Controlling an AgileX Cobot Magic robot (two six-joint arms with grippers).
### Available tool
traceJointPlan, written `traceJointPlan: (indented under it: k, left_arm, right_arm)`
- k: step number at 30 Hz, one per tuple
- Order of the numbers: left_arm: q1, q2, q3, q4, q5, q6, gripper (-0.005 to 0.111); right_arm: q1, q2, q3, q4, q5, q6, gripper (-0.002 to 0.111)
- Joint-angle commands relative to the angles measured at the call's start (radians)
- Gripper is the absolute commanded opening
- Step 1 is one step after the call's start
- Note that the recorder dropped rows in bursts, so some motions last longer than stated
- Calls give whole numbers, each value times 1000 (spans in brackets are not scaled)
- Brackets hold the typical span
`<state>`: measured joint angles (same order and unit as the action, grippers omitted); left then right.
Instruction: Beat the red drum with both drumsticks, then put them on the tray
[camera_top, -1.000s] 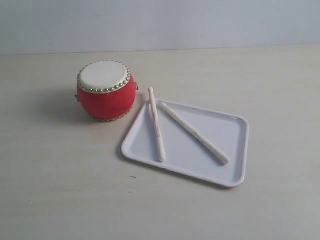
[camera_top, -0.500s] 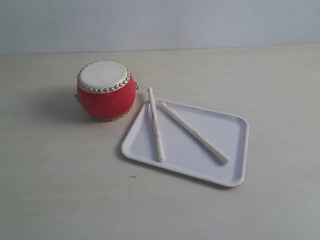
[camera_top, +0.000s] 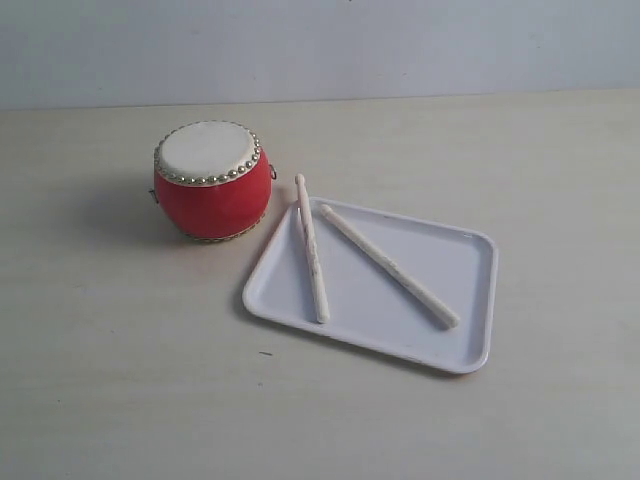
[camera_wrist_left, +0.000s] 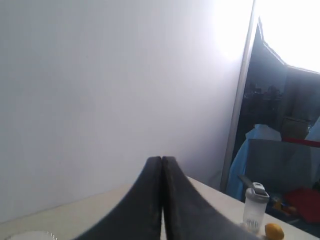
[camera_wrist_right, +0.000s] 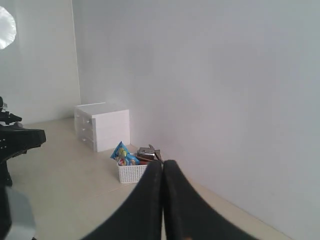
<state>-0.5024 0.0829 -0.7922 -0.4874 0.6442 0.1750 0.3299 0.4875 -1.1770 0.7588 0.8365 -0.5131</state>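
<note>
The red drum (camera_top: 211, 181) with its cream skin stands on the table at the left. Right of it lies the white tray (camera_top: 460, 330). Both drumsticks rest on the tray: one (camera_top: 311, 252) has its tip poking over the rim near the drum, the other (camera_top: 390, 266) lies diagonally across the middle. Neither arm shows in the exterior view. My left gripper (camera_wrist_left: 162, 159) is shut with nothing in it and points at a white wall. My right gripper (camera_wrist_right: 163, 162) is likewise shut and empty, aimed away from the table.
The left wrist view shows a clear shaker bottle (camera_wrist_left: 255, 206) and a yellow fruit (camera_wrist_left: 274, 231) at the table's far side. In the right wrist view a white basket of snacks (camera_wrist_right: 132, 168) and a white drawer box (camera_wrist_right: 102, 125) stand by the wall.
</note>
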Motion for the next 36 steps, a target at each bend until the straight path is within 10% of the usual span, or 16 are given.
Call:
traceJointPlan:
  k: [1, 18, 36]
  left_arm:
    - [42, -83, 86, -32, 95, 8, 0]
    - [211, -83, 323, -362, 173, 291, 0]
    - [215, -83, 568, -441, 78, 291, 0]
  right_arm:
    - [1, -160, 172, -2, -37, -28, 0]
    - [-3, -487, 675, 85, -304, 8, 0]
    - [-3, -487, 974, 93, -476, -43, 0]
